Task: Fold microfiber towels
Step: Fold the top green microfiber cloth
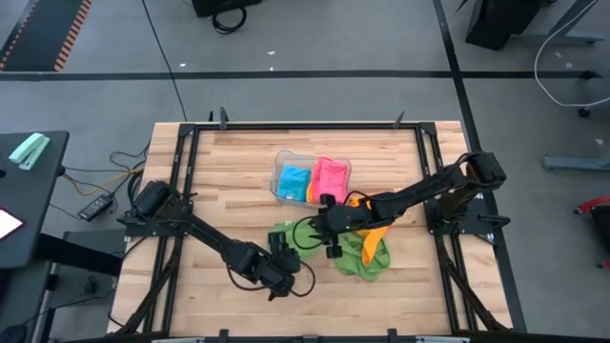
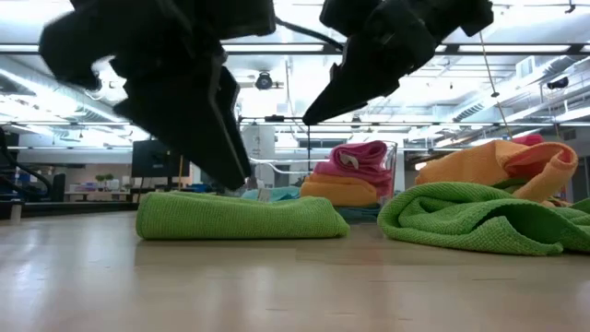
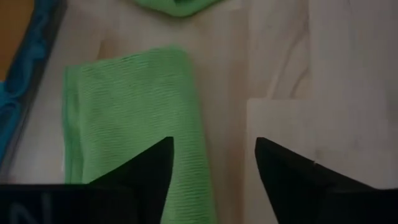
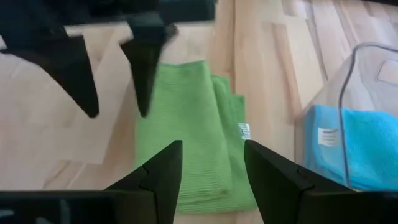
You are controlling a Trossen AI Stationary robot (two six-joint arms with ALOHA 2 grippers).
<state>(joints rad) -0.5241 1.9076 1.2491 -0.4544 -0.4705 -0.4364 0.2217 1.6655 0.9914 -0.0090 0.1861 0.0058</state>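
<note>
A green microfiber towel [image 1: 286, 235], folded into a narrow rectangle [image 3: 130, 118] [image 4: 186, 143], lies flat on the wooden table. My left gripper [image 3: 214, 168] [image 1: 284, 259] stands open just over its near end, one finger above the towel's edge and the other above bare wood. My right gripper [image 4: 211, 168] [image 1: 322, 240] hovers open above the towel's right side, nothing between its fingers. A crumpled green towel [image 1: 367, 259] [image 2: 479, 217] lies to the right, with an orange towel [image 1: 376, 229] [image 2: 498, 161] draped on it.
A clear plastic tray [image 1: 282, 162] [image 4: 348, 81] behind the towels holds a blue towel [image 1: 294, 179] [image 4: 357, 149] and a pink one [image 1: 330, 177] [image 2: 355, 157]. Bare wood lies along the near edge and at the table's left.
</note>
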